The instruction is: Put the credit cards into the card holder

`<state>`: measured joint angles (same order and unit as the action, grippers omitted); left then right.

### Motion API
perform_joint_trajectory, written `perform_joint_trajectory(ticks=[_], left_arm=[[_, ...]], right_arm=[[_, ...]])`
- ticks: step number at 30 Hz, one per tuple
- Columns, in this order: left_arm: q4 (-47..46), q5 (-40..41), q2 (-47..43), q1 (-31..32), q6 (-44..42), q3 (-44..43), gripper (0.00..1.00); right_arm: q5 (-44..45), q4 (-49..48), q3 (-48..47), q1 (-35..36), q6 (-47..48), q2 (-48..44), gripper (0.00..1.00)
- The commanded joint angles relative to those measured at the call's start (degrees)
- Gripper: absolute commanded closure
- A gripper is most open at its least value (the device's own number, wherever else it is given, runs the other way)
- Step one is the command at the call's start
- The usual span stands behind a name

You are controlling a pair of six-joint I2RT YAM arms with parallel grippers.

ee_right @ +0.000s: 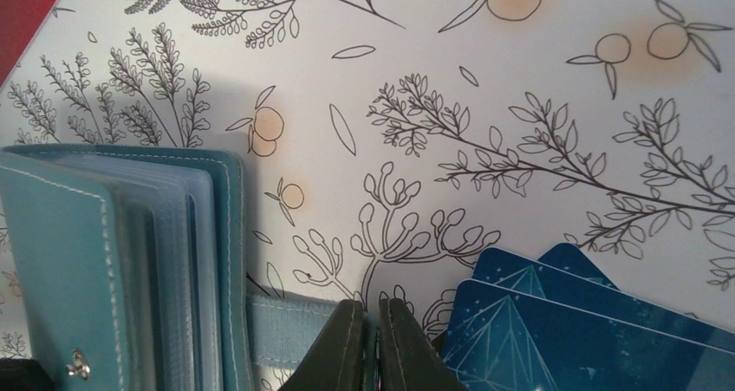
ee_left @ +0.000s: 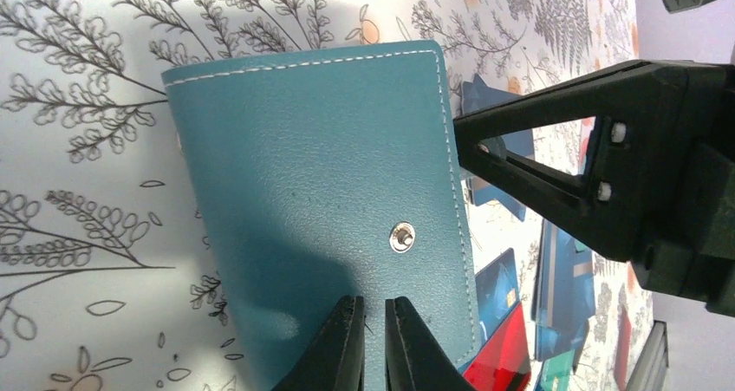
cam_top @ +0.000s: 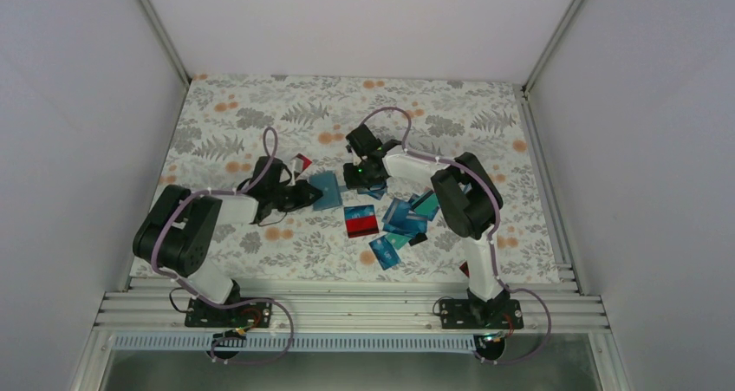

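Holder-opening step, judged from how things lie: only the right arm grips the holder, and you can see no card in any pocket. At the bottom centre of the left wrist view, the left gripper (ee_left: 374,343) has its fingers drawn almost together, with only a sliver between them. It appears to be at the outer face of the front cover of the flat, dull teal-blue soft card holder (ee_left: 321,183), just below the small metal snap (ee_left: 400,237). The holder lies on the floral-printed tablecloth (cam_top: 260,122), left of centre in the overhead view. At the bottom centre of the right wrist view, the right gripper (ee_right: 371,343) is closed tight on the holder's pale blue strap (ee_right: 286,330), with the translucent pale pockets (ee_right: 165,261) fanned at lower left. The thin, glossy blue plastic credit cards (ee_right: 563,322) lie loose at lower right, just beside those fingers. Your next move probably calls for one hand to hold the cover open while the other lets go to pick a card.
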<state>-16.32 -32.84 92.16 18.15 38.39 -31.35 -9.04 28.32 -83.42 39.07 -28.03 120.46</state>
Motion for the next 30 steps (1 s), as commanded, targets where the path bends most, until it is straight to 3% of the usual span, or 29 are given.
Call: perform_joint_trajectory(ticks=[1,11,21,30], left_arm=[[1.53,4.25,-1.4,0.17,-1.83,0.72,0.95],[4.39,6.04,-0.52,1.2,-4.12,-0.53,0.98],[17.04,15.38,4.25,5.26,-6.39,-8.74,0.98],[17.37,15.89,4.78,6.11,-6.46,-8.92,0.98]], right_arm=[[-1.49,0.51,0.49,-0.21,-0.47,-0.09,0.96],[-3.36,1.95,-1.81,-0.3,-0.75,0.26,0.96],[-7.94,3.48,-5.3,0.29,-0.71,-0.72,0.96],[-13.85,2.97,-9.72,1.5,-2.23,2.92,0.96]])
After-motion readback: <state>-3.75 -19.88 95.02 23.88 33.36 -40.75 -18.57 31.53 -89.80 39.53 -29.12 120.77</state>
